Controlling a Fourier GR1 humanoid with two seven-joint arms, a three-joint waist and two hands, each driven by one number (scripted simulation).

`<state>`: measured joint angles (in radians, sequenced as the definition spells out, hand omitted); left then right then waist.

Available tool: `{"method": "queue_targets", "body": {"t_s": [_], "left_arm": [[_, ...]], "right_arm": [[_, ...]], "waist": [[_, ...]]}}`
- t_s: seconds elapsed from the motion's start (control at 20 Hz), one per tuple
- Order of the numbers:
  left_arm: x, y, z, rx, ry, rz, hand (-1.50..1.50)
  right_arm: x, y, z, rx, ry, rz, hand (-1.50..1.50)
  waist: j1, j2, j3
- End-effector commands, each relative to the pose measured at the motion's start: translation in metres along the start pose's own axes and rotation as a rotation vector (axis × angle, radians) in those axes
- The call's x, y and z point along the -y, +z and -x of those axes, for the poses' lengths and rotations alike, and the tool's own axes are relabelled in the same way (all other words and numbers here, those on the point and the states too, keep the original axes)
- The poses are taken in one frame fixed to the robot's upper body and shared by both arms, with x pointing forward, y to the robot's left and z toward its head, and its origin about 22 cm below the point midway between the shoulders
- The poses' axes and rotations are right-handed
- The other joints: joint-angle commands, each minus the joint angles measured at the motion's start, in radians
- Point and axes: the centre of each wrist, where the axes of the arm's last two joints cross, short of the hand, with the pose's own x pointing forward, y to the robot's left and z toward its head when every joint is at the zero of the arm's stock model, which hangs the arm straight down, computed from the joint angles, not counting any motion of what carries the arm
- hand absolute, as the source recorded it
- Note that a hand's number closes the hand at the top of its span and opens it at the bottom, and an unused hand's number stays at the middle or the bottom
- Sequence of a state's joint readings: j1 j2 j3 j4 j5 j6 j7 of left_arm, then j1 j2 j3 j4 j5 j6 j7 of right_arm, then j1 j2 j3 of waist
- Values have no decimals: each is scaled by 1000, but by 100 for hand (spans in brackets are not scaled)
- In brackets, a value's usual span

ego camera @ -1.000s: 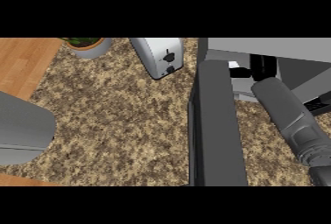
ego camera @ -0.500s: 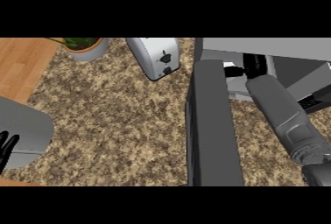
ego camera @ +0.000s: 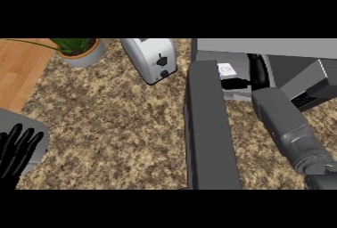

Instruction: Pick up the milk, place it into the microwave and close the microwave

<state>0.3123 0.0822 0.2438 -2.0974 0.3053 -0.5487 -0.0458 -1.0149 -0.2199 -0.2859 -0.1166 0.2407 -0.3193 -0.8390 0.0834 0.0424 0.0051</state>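
Milk (ego camera: 226, 69) going into microwave (ego camera: 263, 46)
Right hand (ego camera: 245, 82) by milk inside, door (ego camera: 209, 129) open for access; left hand (ego camera: 16, 153) rests near left, fingers apart.

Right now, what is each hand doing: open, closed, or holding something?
Left hand: open, fingers up, resting at the lower left edge.
Right hand: inside the microwave, by the milk; fingers can't be told.
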Motion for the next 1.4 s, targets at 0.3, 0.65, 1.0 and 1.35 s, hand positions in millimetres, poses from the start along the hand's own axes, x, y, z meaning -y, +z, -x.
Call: {"method": "queue_targets", "body": {"t_s": [0.3, 0.65, 1.0, 1.35], "left_arm": [[34, -17, 15, -24, 47, 85, 150], [62, -41, 27, -87, 81, 127, 150], [88, -54, 13, -111, 73, 193, 150], [120, -85, 33, -107, 15, 240, 150]], "right_arm": [[-26, 53, 29, -71, -337, -73, -150], [-8, 94, 56, -70, -428, -109, -150], [5, 153, 80, -98, -419, -118, -150], [30, 199, 90, -134, -423, -95, -150]], "waist": [[-47, -28, -3], [-76, -38, -4], [-107, -52, -6], [-117, -52, -7]]}}
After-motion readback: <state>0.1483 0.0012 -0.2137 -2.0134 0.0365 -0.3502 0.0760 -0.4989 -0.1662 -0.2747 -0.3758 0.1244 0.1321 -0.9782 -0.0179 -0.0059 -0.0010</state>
